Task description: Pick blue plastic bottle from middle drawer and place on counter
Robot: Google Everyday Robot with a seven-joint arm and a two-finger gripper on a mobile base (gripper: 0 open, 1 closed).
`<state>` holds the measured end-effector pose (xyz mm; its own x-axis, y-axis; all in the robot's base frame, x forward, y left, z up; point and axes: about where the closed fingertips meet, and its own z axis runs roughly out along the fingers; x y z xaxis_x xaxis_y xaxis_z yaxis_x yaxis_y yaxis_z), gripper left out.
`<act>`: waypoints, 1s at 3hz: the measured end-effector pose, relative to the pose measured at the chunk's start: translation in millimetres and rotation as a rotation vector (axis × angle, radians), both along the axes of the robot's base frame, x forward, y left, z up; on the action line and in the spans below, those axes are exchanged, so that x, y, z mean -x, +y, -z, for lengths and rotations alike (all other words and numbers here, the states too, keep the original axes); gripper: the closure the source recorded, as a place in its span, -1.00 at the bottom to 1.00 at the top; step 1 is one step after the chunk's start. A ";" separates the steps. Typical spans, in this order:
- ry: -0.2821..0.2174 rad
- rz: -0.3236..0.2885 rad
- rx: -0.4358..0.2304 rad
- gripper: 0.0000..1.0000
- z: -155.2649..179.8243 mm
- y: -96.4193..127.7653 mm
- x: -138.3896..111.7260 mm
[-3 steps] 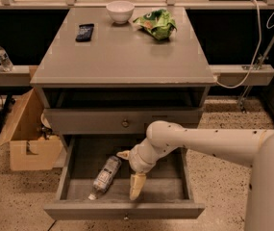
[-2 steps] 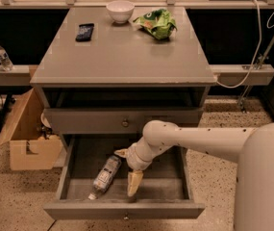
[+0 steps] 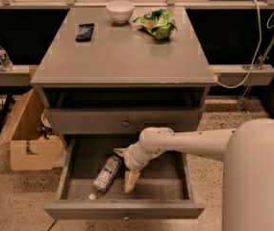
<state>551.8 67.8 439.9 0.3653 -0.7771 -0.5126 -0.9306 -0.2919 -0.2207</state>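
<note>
- Gripper (image 3: 122, 170) sits low in the drawer (image 3: 165, 184), below the counter (image 3: 122, 57) front edge, approx under its mid-pt.
- Change vs a sec ago: arm has crept a bit toward the front-left corner side, so the gripper is closer to the bottle (image 3: 105, 175). Bottle itself hasn't budged.
- Meaning: approach looks nearly over, but no grasp yet. Lift + place on counter are still to do.
- Gripper state: released. Its two fingers (image 3: 130, 182) are splayed apart w/ nothing between them.
- Bottle: lies flat on the drawer floor, on a diagonal, cap end toward the drawer front. It's under the counter's front edge, left of mid-pt.
- Bottle vs gripper: just beside it, on the front-left corner side. One finger is by the bottle's back end, the other alongside its body. Can't tell if either touches.
- Next, prob.: fingers need to straddle the body before closing. A round bottle may roll if nudged.
- On counter: dark snack packet near back-left corner, bowl (image 3: 120, 11) at back edge, green bag (image 3: 156, 24) toward back-right corner. Front half is the likely drop spot.
</note>
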 end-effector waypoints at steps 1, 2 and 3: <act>-0.024 -0.004 -0.001 -1.00 8.2 11.1 -8.2; -0.017 -0.030 0.002 -1.00 21.6 26.8 -10.2; -0.001 -0.049 0.014 -1.00 32.3 39.0 -5.5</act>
<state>557.3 106.8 407.6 0.4040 -0.7651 -0.5014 -0.9147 -0.3406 -0.2174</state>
